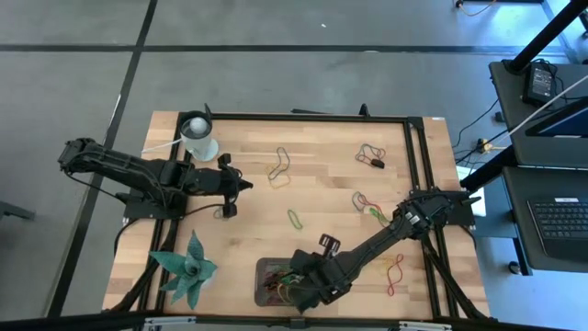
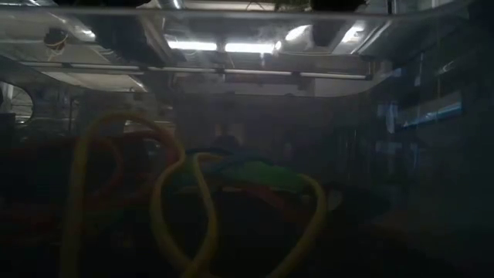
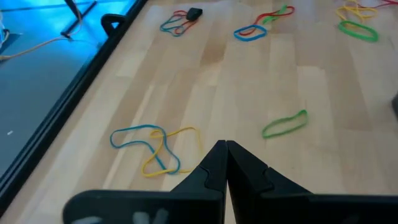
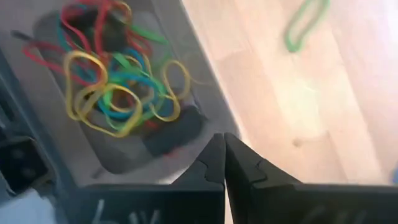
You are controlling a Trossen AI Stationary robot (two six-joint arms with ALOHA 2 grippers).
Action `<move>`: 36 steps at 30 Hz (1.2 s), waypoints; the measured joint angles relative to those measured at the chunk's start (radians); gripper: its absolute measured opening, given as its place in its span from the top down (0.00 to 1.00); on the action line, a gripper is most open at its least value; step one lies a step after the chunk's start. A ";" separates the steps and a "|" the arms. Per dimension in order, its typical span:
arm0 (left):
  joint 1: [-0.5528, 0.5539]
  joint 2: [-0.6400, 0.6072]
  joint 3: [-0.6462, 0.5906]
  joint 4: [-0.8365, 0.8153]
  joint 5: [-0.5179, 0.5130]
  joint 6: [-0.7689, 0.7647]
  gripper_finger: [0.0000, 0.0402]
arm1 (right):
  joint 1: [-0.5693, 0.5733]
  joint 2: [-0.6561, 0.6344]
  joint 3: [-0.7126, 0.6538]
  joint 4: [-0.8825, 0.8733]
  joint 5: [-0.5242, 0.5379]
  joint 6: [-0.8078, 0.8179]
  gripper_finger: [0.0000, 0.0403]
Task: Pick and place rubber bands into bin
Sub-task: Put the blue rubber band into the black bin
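The bin [image 1: 276,283], a dark grey tray at the table's near edge, holds a tangle of yellow, green, red and blue rubber bands [image 4: 112,81], which the low view shows up close [image 2: 185,224]. My right gripper [image 4: 224,148] hangs shut above the bin's rim [image 4: 186,50], with nothing between its fingers; the high view shows it over the bin [image 1: 292,276]. Loose bands lie flat on the wood: a green one [image 1: 296,219], a yellow-green pair [image 1: 280,165], a dark-and-red pair [image 1: 370,154]. My left gripper [image 3: 225,150] waits shut at the table's left [image 1: 237,184], above a blue and a yellow band [image 3: 155,148].
A white cup [image 1: 197,136] stands at the far left corner. A green spiky plant figure [image 1: 188,268] sits at the near left. More bands lie at the right [image 1: 367,204] and near right [image 1: 395,268]. A black frame rail [image 1: 418,165] runs along the table's right side.
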 joint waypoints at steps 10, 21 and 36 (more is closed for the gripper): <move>0.000 0.000 0.000 0.004 -0.072 0.000 0.99 | -0.001 -0.262 -0.444 0.197 0.026 0.028 1.00; 0.000 0.000 0.000 0.004 -0.084 -0.001 0.99 | -0.047 -0.717 -1.190 0.750 0.013 0.026 1.00; 0.000 0.000 0.000 0.004 -0.072 -0.001 0.99 | -0.387 -1.114 -1.601 0.729 -0.165 -0.209 0.96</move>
